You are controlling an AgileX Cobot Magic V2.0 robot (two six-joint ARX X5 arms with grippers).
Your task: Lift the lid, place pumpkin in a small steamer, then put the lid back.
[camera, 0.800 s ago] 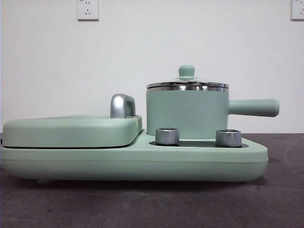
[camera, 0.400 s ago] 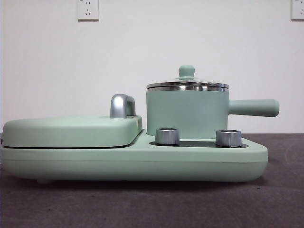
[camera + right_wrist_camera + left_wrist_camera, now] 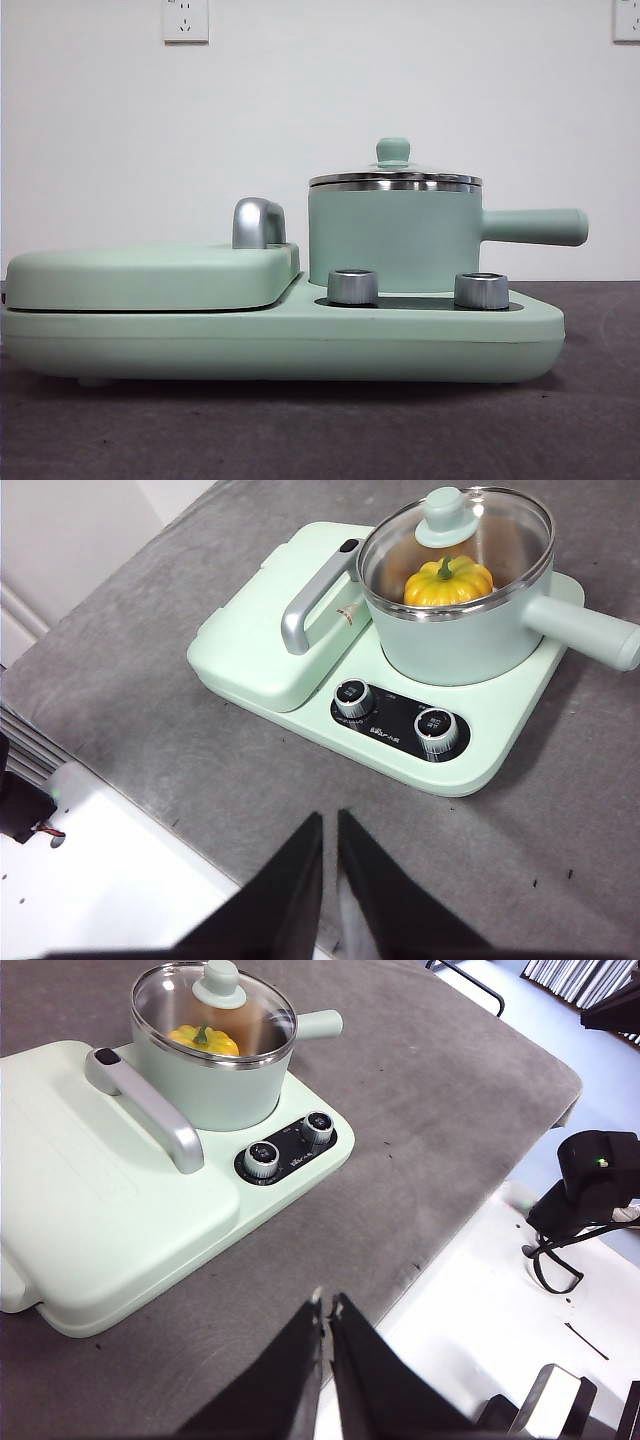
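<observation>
Pumpkin point(image 3: 448, 581) sat inside the small steamer point(image 3: 393, 240), seen through the glass of the lid point(image 3: 394, 176), which rested squarely on the pot's steel rim with its mint knob upright. The steamer stood on the right part of the wide mint-green base point(image 3: 300, 340), behind two silver knobs point(image 3: 353, 287), its long handle pointing right in the front view. Beside it lay the flat rectangular cover point(image 3: 150, 275) with its chrome handle point(image 3: 257, 223). Both arms hung back from the appliance, above the near edge of the grey table point(image 3: 200, 770). The left gripper point(image 3: 326, 1306) had its jaws pressed nearly together, holding nothing. The right gripper point(image 3: 330, 820) showed a narrow gap between its jaws, likewise empty.
</observation>
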